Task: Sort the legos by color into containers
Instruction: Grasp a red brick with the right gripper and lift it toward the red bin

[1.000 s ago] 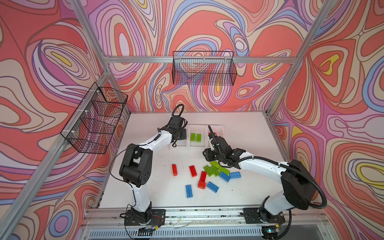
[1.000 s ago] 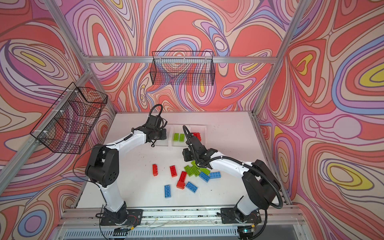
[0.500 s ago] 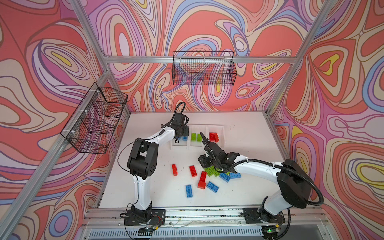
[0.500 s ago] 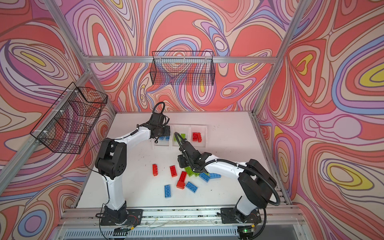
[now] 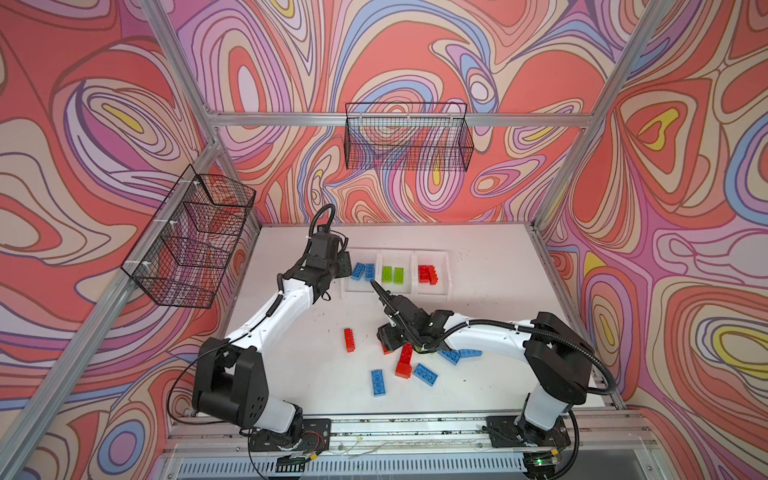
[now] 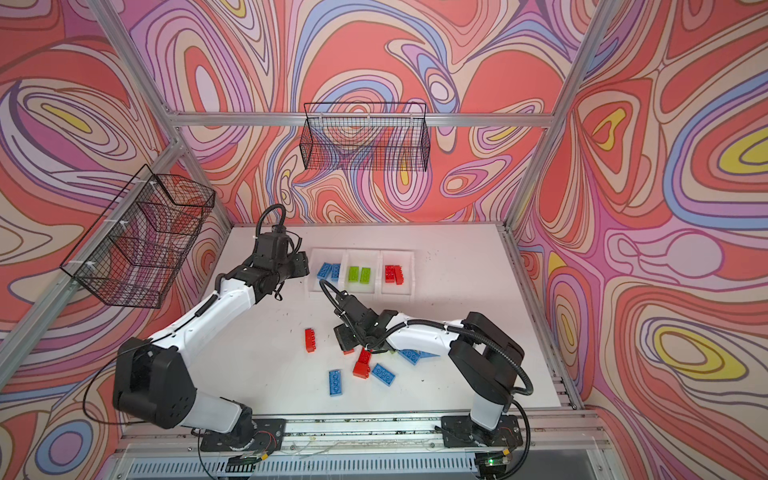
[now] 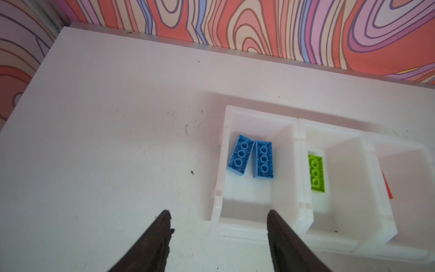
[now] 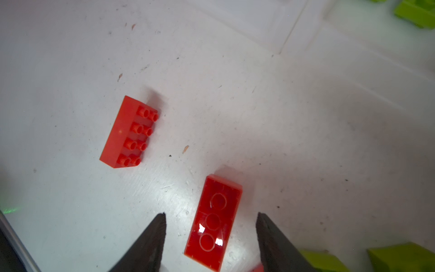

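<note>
Bins (image 5: 413,259) hold two bricks of each colour, and the other bricks (image 5: 403,361) lie loose on the table (image 5: 478,291). Left gripper (image 7: 219,217) hangs open and empty at the near edge of the blue bin (image 7: 259,111). Right gripper (image 8: 210,215) is spread wide around an upside-down red brick (image 8: 214,221) without touching it, lined up for a grab I'd guess.

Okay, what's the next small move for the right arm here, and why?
Probably lower the right jaws and close them on the upside-down red brick. They stand open and empty, one on each side of its narrow width, and it lies loose on the table. It belongs in the red bin.
</note>
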